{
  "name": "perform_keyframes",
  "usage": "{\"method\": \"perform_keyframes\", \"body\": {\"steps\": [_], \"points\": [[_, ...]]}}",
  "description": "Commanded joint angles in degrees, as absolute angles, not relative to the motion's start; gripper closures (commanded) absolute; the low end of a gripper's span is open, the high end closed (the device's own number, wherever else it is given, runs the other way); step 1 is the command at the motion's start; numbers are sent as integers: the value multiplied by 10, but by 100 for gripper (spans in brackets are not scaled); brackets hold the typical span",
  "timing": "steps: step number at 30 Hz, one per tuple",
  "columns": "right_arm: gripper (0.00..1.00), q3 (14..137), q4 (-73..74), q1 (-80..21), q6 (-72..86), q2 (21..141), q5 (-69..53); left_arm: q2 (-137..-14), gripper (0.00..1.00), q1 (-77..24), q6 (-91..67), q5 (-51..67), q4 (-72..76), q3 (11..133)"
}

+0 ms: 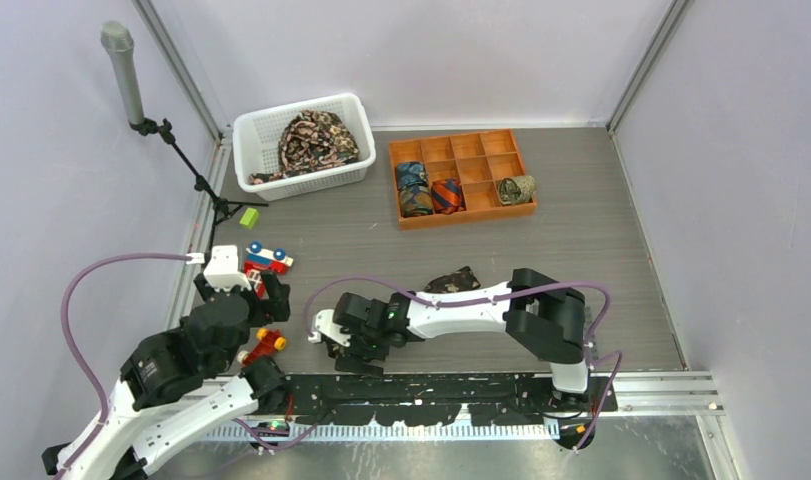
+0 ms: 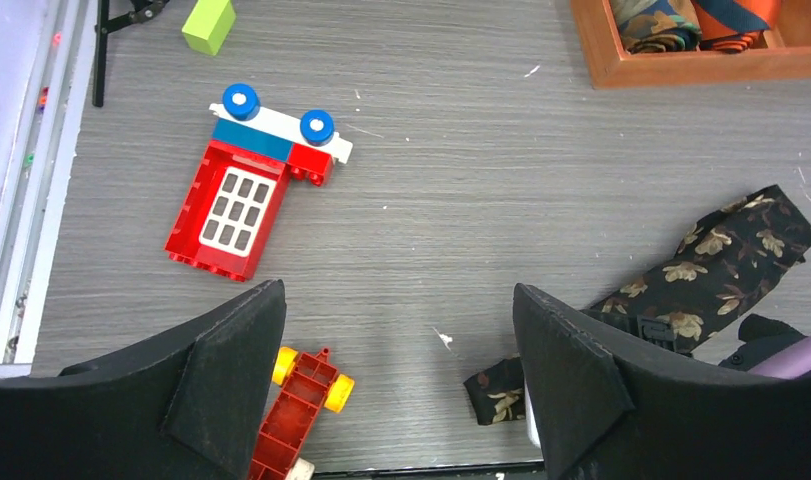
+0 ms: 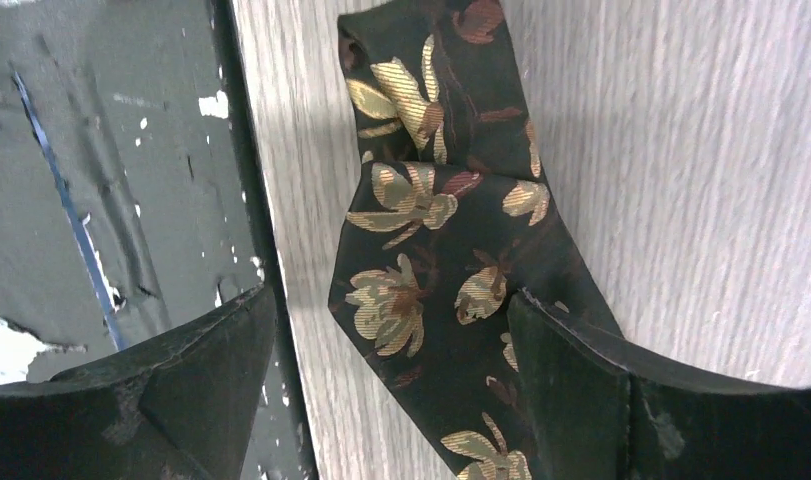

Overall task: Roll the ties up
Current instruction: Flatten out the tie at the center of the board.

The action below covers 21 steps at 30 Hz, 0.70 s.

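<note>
A: How is the left gripper (image 2: 399,295) set?
B: It is spread wide with nothing held. The black floral tie (image 2: 721,260) is seen off to its right.
A: And the right gripper (image 3: 391,300)?
B: It is likewise opened wide. The tie's folded end is framed between its jaws, a fold unseen from above. Grasping appears to be in hand, so only closing is called for.
</note>
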<state>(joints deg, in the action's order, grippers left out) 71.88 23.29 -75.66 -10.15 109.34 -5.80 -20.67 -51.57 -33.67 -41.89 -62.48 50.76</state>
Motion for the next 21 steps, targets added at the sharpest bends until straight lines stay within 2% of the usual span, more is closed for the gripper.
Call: {"method": "perform_keyframes", "body": {"steps": [1,2,5,11,14,21], "points": [[14,747,196,-759,-130,1111,-33,-189,15,-513,-359,-457,-635,513],[20,749,197,-758,-131,1115,-29,-187,15,-513,-361,-457,-635,513],[50,755,202,-758,-135,1117,-17,-185,16,-513,-363,-458,-636,514],[86,754,214,-756,-153,1090,-2,-189,16,-513,-363,-457,-638,514],[94,759,227,-750,-155,1074,20,-186,16,-513,-364,-457,-638,514],[93,764,245,-733,-145,1021,9,-184,17,-513,-366,-458,-637,512]]}}
